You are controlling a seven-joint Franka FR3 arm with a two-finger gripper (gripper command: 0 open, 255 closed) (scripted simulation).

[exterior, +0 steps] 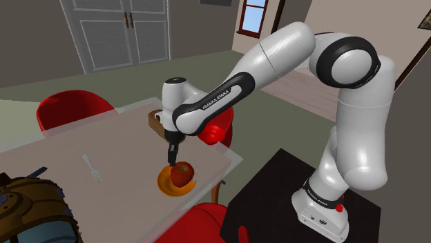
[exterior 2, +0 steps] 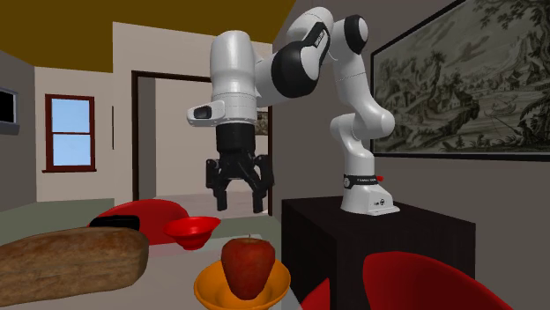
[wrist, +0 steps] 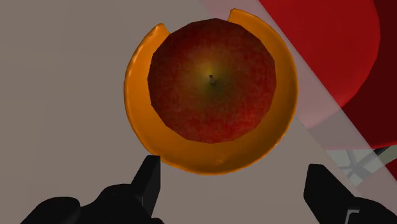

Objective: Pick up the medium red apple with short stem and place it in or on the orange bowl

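- Above the orange bowl (exterior: 168, 185), the pincer (exterior: 173, 148) hangs pointing straight down, its two black fingers spread wide and holding nothing.
- From the second exterior view the pincer (exterior 2: 239, 201) sits clear of the apple (exterior 2: 248, 264), with open air between the fingertips and the fruit.
- Along the wrist view the pincer (wrist: 233, 168) is centred near the bowl's near rim; one finger (wrist: 149, 184) stands to one side of the orange bowl (wrist: 191, 156) and the other to the far side, neither touching it.
- The apple (wrist: 213, 79) sits in the orange bowl, stem up, dark red with a yellowish patch around the short stem; it takes up most of the bowl's hollow.
- In the shoulder view the apple (exterior: 182, 172) rests in the orange bowl near the desk (exterior: 124, 148) corner closest to the stand (exterior: 276, 186).
- The orange bowl (exterior 2: 211, 289) stands on the desk with a red bowl (exterior 2: 192, 231) behind it; what the red bowl contains cannot be seen.
- A brown loaf (exterior 2: 70, 260) lies at the second exterior view's left, apart from both bowls.
- A fork (exterior: 92, 167) lies on the desk at the shoulder view's left of the orange bowl, well apart.
- Red chairs (exterior: 72, 107) stand around the desk.
- White lettering on the arm's dark forearm reads "FRANKA EMIKA" (exterior: 215, 98).
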